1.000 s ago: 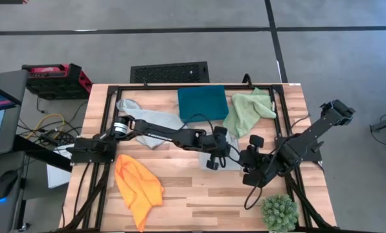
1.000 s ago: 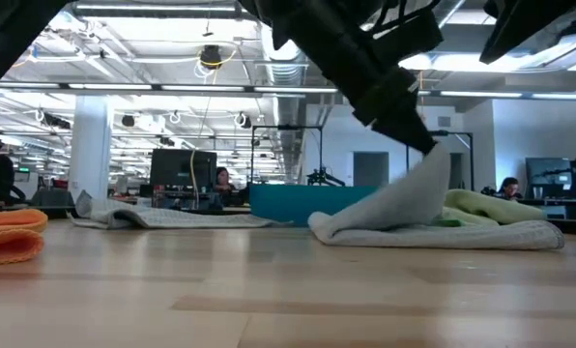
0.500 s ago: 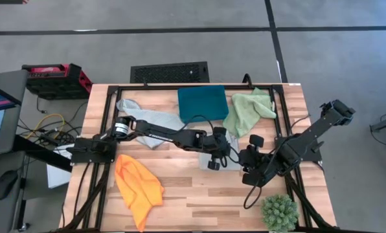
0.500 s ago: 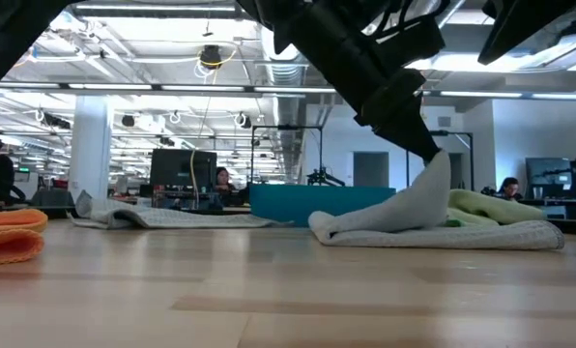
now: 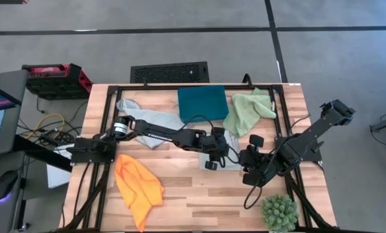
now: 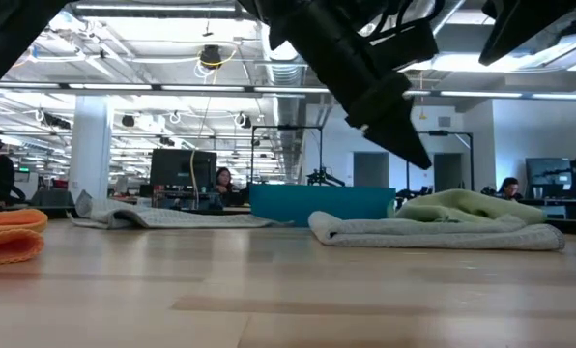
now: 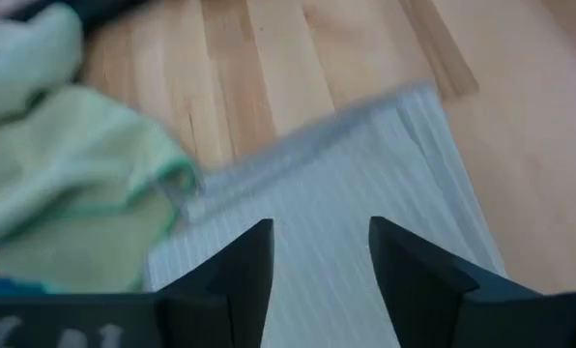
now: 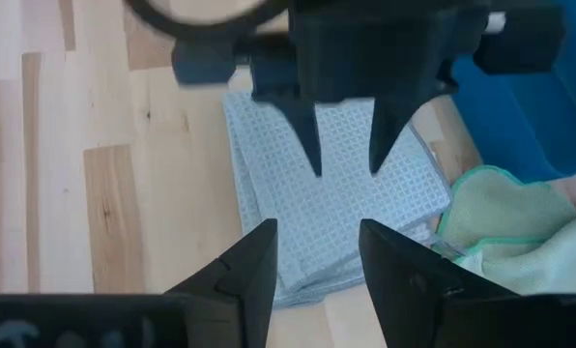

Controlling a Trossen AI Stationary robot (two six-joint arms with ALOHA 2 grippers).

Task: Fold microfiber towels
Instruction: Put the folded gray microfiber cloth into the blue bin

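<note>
Left claw point(image 5: 210, 162) wide above folded grey towel point(image 5: 227, 155); right claw point(image 5: 247, 176) wide.

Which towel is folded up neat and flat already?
The pale blue-grey towel in the middle of the table, right under the left hand. It lies as a flat folded rectangle, while the orange towel, green towel and other grey towel lie crumpled.

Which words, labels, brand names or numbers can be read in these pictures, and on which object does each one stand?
None can be read.
The folded blue-grey towel, green towel, orange towel and teal box carry no print.
The red and black case beside the table shows no legible label.
The monitors in the room behind are too small to read.
</note>
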